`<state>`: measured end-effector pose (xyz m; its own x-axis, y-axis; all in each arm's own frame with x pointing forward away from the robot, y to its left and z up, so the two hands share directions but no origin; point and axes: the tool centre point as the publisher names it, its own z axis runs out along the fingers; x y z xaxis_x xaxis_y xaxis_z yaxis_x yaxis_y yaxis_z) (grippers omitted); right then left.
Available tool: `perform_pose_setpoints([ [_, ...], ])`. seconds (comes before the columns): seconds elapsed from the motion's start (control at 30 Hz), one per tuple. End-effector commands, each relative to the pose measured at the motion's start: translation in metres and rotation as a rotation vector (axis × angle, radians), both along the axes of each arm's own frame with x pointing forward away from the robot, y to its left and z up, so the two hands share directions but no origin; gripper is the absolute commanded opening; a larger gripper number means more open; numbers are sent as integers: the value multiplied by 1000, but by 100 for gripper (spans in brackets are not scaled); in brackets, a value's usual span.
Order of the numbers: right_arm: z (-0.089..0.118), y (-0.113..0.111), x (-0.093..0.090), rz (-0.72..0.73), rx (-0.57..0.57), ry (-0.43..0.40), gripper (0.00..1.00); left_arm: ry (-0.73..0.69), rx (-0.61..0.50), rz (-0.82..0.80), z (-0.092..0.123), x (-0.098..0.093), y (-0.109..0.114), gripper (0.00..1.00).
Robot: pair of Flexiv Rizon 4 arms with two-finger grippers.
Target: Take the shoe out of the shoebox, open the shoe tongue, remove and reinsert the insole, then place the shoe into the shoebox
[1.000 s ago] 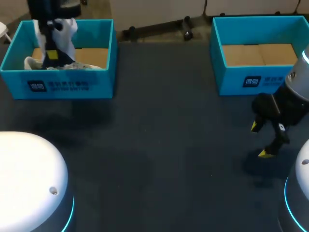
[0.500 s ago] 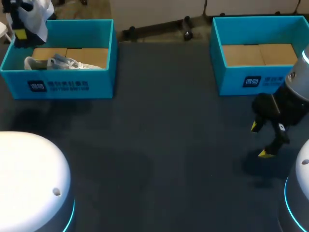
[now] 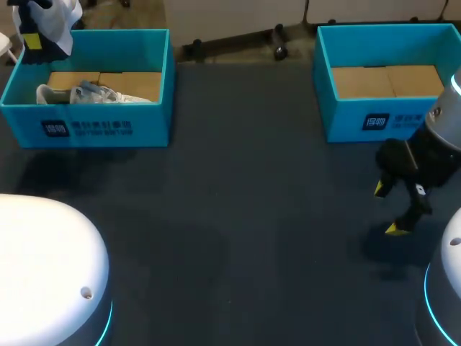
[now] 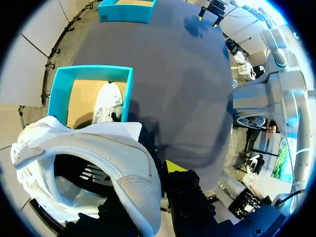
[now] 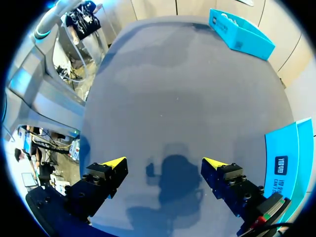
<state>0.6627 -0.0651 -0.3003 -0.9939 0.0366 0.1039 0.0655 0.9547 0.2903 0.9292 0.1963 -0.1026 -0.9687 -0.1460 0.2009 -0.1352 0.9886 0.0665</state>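
My left gripper (image 3: 32,40) is shut on a white shoe (image 3: 63,20), held up in the air over the far left corner of the left blue shoebox (image 3: 94,131). In the left wrist view the shoe's collar (image 4: 98,153) fills the space at my left gripper (image 4: 150,173), with one yellow fingertip (image 4: 173,166) showing beside it. A second white shoe (image 3: 86,94) lies inside that box (image 4: 89,73) on the cardboard floor. My right gripper (image 3: 387,209) hangs open and empty low over the table at the right (image 5: 165,160).
A second blue shoebox (image 3: 389,122) stands at the back right, just beyond my right gripper, and holds only its cardboard floor. Dark tabletop (image 3: 245,216) stretches between the two boxes. The round white arm bases sit at both near corners.
My left gripper has moved mostly sideways above the left box with the white shoe, to the far left. The right arm has stayed still.
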Motion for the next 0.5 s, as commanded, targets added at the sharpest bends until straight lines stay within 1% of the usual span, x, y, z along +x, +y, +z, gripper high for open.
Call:
perform_pose_setpoints([
  [0.03, -1, 0, -1, 0, 0, -1, 100, -82, 26, -39, 0, 25, 15, 0],
  [0.13, -1, 0, -1, 0, 0, -1, 100, -87, 11, -52, -1, 45, 28, 0],
  [0.17, -1, 0, -1, 0, 0, -1, 100, -72, -29, -52, -2, 52, 32, 0],
  [0.2, -1, 0, -1, 0, 0, -1, 100, -73, -3, -29, -5, 60, 36, 0],
  [0.23, -1, 0, -1, 0, 0, -1, 100, -74, -4, -42, -8, 64, 38, 0],
  [0.27, -1, 0, -1, 0, 0, -1, 100, -74, -30, -41, -10, 71, 42, 0],
  [0.3, -1, 0, -1, 0, 0, -1, 100, -95, 8, -42, -13, 76, 44, 0],
  [0.37, -1, 0, -1, 0, 0, -1, 100, -94, -24, -61, -18, 84, 49, 0],
  [0.43, -1, 0, -1, 0, 0, -1, 100, -92, 4, -69, -24, 91, 52, 0],
  [0.5, -1, 0, -1, 0, 0, -1, 100, -93, -30, -93, -26, 96, 57, 0],
])
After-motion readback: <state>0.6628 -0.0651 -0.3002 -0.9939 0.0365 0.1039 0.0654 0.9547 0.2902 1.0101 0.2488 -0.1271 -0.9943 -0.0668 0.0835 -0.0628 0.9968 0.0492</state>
